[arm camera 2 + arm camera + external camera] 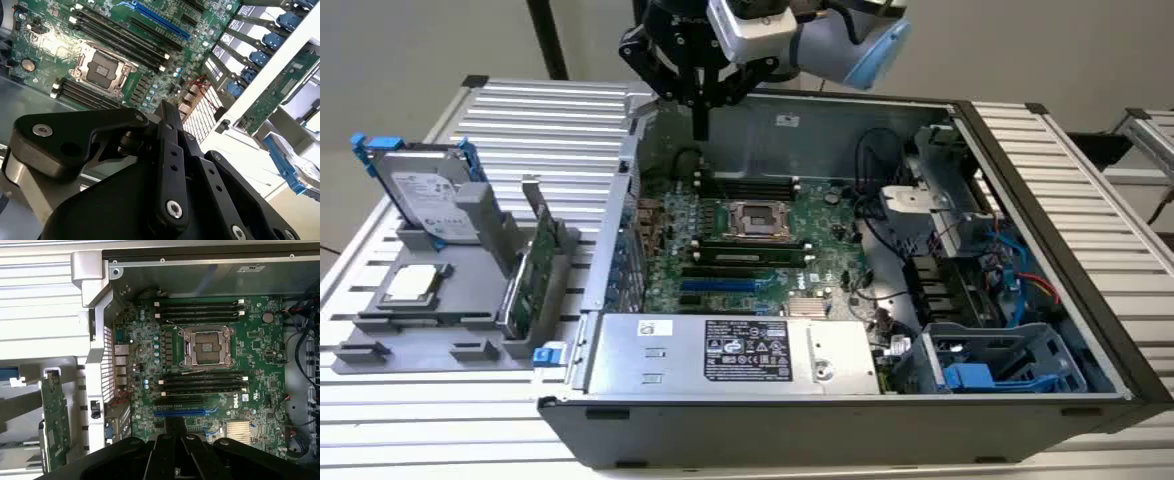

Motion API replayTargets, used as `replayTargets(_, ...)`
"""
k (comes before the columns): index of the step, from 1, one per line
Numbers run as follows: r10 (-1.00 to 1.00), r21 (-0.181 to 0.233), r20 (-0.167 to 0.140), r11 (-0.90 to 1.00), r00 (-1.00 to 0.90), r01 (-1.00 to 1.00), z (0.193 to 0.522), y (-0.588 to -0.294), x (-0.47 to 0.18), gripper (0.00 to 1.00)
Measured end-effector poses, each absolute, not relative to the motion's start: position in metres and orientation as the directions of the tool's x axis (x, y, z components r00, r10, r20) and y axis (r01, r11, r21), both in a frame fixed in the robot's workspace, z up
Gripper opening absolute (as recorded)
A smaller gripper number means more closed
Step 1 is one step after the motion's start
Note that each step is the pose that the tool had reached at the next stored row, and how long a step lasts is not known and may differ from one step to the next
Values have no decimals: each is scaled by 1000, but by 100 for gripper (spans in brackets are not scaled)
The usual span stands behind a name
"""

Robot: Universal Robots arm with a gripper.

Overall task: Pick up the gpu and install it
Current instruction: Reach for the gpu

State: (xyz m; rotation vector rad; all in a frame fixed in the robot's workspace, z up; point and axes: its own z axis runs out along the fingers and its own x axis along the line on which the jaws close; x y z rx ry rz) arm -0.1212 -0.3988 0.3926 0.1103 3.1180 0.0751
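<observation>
Near the tabletop's edge at the exterior view's left, the gpu [534, 268] stands on its long edge in a slot of the grey holder [400, 335], untouched and just beside the open computer case [1067, 190], so I judge the pickup is not yet begun. Further right, the gripper [702, 122] hangs over the case's back wall, above the motherboard [747, 240], its claw pressed together on nothing. Fetching the card calls, I reckon, for the claw to spread and line up over the card's upper edge.
</observation>
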Motion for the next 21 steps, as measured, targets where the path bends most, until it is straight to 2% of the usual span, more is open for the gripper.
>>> replayTargets(21,71,48,-19,996,-997,70,393,-400,-132,0)
